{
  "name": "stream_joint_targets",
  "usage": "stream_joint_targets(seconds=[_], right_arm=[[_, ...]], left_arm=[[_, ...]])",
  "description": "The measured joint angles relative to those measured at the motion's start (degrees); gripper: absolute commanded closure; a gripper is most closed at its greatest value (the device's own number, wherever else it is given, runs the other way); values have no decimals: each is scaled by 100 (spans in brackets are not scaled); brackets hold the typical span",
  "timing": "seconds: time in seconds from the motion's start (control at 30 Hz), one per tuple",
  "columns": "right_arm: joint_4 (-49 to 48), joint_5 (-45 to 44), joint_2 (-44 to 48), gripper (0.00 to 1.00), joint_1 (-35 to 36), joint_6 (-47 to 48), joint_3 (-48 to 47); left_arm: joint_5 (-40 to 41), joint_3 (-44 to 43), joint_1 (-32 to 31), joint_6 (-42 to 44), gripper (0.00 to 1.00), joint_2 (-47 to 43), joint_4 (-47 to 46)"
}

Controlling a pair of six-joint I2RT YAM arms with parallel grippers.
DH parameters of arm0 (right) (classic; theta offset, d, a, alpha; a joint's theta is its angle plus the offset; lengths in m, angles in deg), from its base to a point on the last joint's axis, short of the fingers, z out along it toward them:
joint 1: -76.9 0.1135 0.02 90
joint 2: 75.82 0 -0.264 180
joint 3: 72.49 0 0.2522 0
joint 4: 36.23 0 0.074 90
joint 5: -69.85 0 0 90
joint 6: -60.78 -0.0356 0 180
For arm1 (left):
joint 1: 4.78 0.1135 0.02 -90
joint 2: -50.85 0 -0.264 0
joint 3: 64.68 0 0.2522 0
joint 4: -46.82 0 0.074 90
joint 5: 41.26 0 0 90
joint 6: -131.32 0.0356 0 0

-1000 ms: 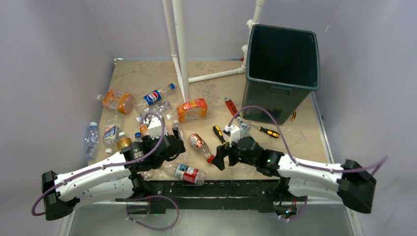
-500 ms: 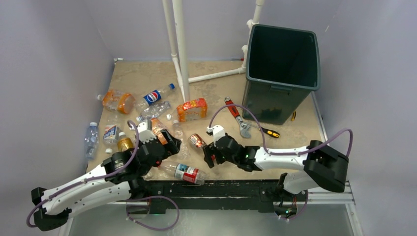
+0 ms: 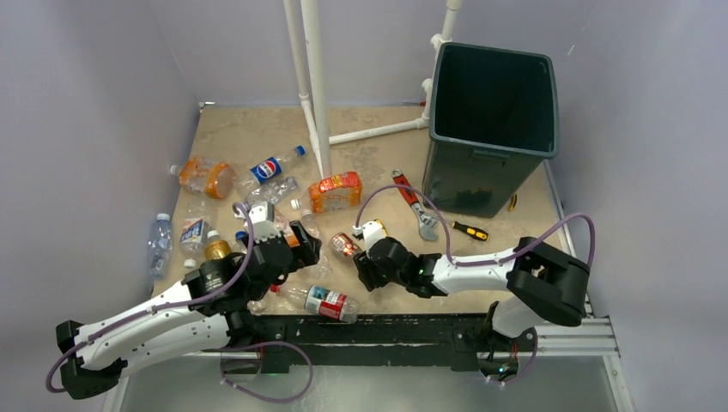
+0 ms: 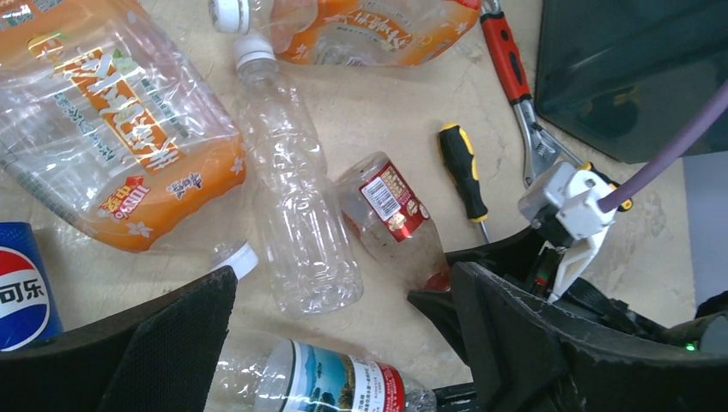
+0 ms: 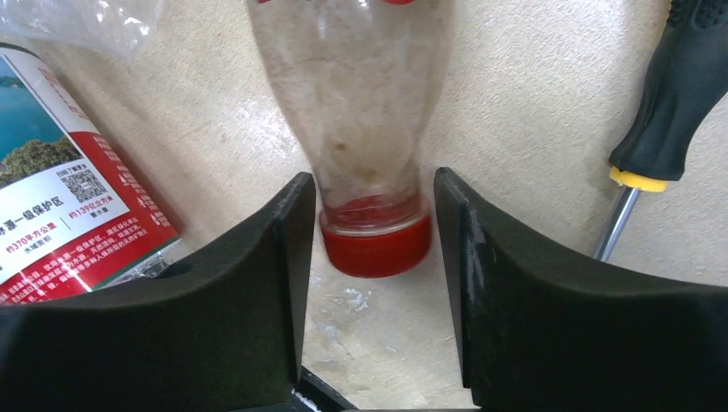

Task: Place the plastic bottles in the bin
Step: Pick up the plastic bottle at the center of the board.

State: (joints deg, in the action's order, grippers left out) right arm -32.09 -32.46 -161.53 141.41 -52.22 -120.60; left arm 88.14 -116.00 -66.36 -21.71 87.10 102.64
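Nearest the front edge of the surface (image 3: 240,129), a bottle with a red-and-white label (image 3: 322,301) is lying on its side. Just beyond it, the right gripper (image 5: 371,184) is sitting low over a red-capped bottle (image 5: 352,86). Its jaws are standing partly open, closely flanking the red cap (image 5: 375,249) on both sides; contact cannot be confirmed. A black-and-yellow screwdriver (image 5: 678,94) is lying just beside that bottle.

To the left, the left gripper (image 4: 343,283) is hovering with jaws spread wide and gripping nothing. A clear unlabelled bottle (image 4: 300,215) and a crushed orange-labelled bottle (image 4: 112,129) are lying ahead of it.

Further back, a Pepsi bottle (image 3: 270,166) and an orange-tinted bottle (image 3: 206,178) are lying at left, and a red-handled wrench (image 3: 405,190) is lying mid-surface. The dark green bin (image 3: 468,180) is standing upright at the far right, well apart from both grippers.
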Motion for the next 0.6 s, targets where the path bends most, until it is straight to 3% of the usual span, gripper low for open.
stream_joint_targets(seconds=[0.17,0.3,0.43,0.6], right_arm=[[-2,31,66,82,0,74,-7],[603,160,896,100,0,120,-94],[1200,601,2144,100,9,356,-540],[1290,1268,3329,100,11,638,-848]], left_arm=[[94,-199,0,234,3,17,-85],[254,-431,0,614,3,-42,-210],[254,-529,0,1464,1,-284,-1110],[-308,-107,0,2485,1,-909,-3156]])
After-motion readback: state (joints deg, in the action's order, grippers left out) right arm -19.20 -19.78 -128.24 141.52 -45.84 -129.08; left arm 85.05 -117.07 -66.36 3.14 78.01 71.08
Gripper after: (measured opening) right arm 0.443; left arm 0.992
